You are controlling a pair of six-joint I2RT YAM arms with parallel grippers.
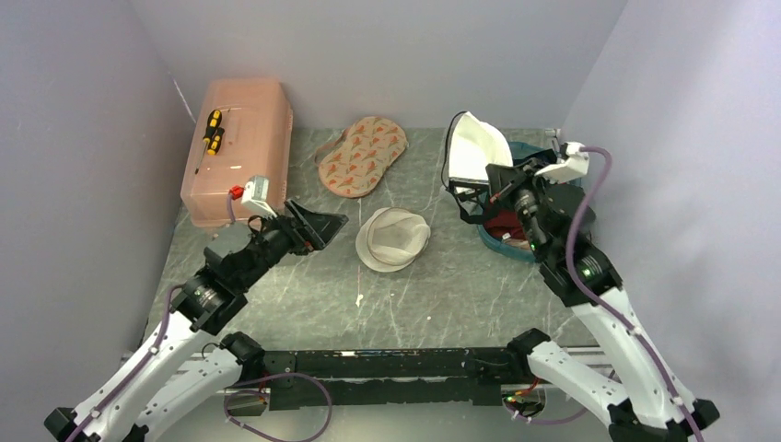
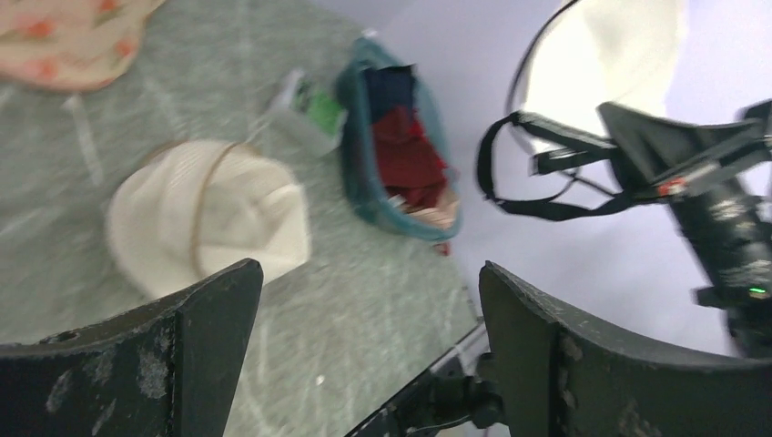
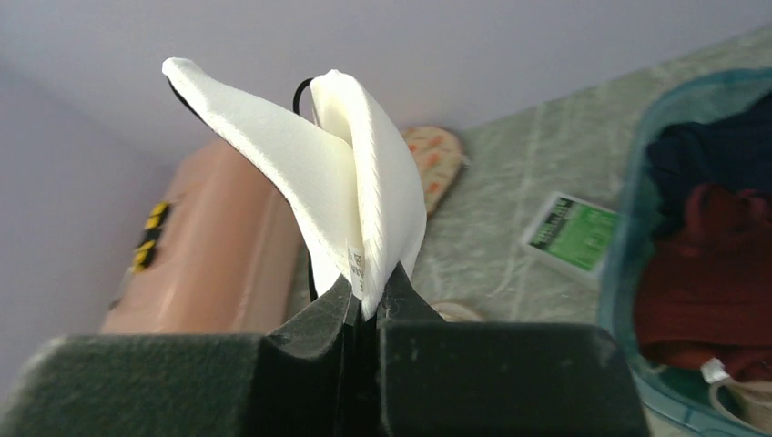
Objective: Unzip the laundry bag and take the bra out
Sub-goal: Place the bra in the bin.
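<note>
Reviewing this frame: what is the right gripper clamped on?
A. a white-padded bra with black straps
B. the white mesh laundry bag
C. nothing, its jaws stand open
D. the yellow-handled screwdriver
A: the right gripper is shut on the lower edge of the bra, whose white cups stand up above the fingers, while the laundry bag lies on the table apart from it.
</note>
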